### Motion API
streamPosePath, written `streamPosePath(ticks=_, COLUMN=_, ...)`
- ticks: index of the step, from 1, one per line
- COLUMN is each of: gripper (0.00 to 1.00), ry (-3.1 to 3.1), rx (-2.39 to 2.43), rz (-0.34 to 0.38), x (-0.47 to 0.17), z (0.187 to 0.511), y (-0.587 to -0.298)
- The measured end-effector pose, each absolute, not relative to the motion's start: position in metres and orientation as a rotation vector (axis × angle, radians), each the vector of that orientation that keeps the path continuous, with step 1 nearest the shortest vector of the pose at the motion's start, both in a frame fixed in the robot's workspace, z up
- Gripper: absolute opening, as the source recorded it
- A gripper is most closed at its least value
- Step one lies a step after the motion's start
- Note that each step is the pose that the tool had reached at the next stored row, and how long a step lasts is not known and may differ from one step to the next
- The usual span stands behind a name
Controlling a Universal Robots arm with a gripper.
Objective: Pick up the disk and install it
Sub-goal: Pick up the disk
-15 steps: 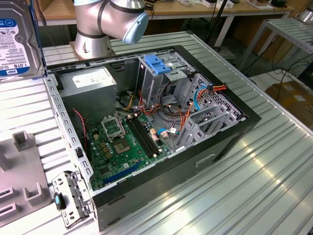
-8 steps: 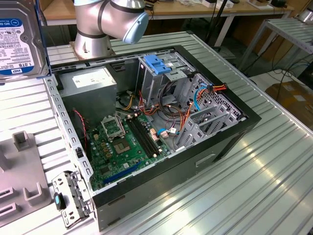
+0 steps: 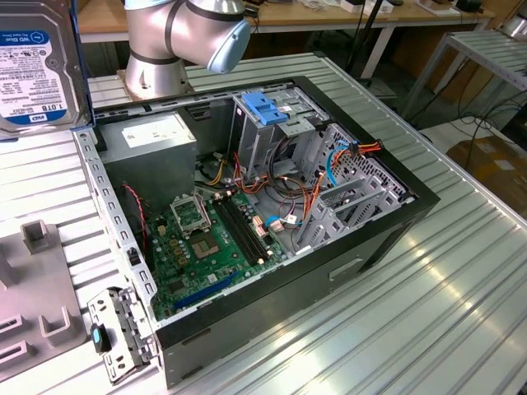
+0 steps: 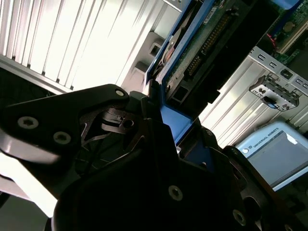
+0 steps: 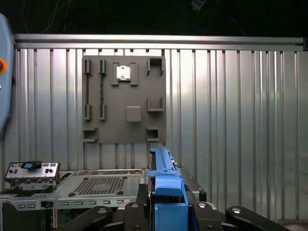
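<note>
Exterior view, left to right: the disk (image 3: 37, 66) is at the far upper left, held up off the desk (image 3: 395, 313), label side to the camera, right beside the open PC case (image 3: 387, 222). Below it on the desk lies a grey fixture plate (image 3: 33, 288), and a small metal bracket (image 3: 111, 333) hangs off the case's near corner. The arm (image 3: 185, 33) is at top centre behind the case. Inside the case sit the power supply (image 3: 156, 144), the green motherboard (image 3: 206, 239), then the tall grey drive cage (image 3: 276, 136) with its light-blue latch (image 3: 263, 107), and a tangle of cables (image 3: 288, 206) beside it. In the first wrist view the hand (image 5: 169, 204) is closed on the disk, dark fingers (image 5: 144, 211) pressed to either side of its blue rail, which stands edge-on above them. The second wrist view shows the drive's circuit-board underside (image 4: 211, 43) running out past the hand. Step judged: pick-up done, disk in carry, install not yet made. Judged need: rails square to the cage opening, keeping clear of the cables and the latch, with the grip holding firm.
</note>
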State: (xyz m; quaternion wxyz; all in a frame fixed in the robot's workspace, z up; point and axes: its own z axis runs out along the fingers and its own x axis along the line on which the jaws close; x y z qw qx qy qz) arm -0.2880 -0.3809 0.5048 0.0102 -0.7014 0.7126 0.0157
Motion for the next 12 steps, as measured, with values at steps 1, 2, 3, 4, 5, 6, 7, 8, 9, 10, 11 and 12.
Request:
streamPosePath(ticks=1, gripper=0.37, ry=2.224, rx=-2.189, rz=0.049, x=-0.287, z=0.505, y=-0.381)
streamPosePath(ticks=2, gripper=0.37, ry=2.224, rx=-2.189, rz=0.049, x=-0.286, z=0.505, y=-0.381)
streamPosePath(ticks=3, gripper=0.37, ry=2.224, rx=-2.189, rz=0.049, x=-0.284, z=0.505, y=-0.381)
streamPosePath(ticks=4, gripper=0.37, ry=2.224, rx=-2.189, rz=0.049, x=-0.283, z=0.505, y=-0.381)
streamPosePath(ticks=5, gripper=0.37, ry=2.224, rx=-2.189, rz=0.049, x=-0.282, z=0.505, y=-0.381)
streamPosePath(ticks=6, gripper=0.37, ry=2.224, rx=-2.189, rz=0.049, x=-0.281, z=0.505, y=-0.381)
streamPosePath(ticks=7, gripper=0.37, ry=2.224, rx=-2.189, rz=0.049, x=-0.279, z=0.505, y=-0.381)
streamPosePath(ticks=8, gripper=0.37, ry=2.224, rx=-2.189, rz=0.049, x=-0.278, z=0.505, y=-0.381)
streamPosePath(ticks=9, gripper=0.37, ry=2.224, rx=-2.189, rz=0.049, x=-0.275, z=0.505, y=-0.381)
streamPosePath(ticks=10, gripper=0.37, ry=2.224, rx=-2.189, rz=0.049, x=-0.274, z=0.505, y=-0.381)
streamPosePath(ticks=11, gripper=0.37, ry=2.224, rx=-2.189, rz=0.049, x=-0.273, z=0.505, y=-0.381)
streamPosePath(ticks=12, gripper=0.37, ry=2.224, rx=-2.189, rz=0.049, x=-0.272, z=0.505, y=-0.381)
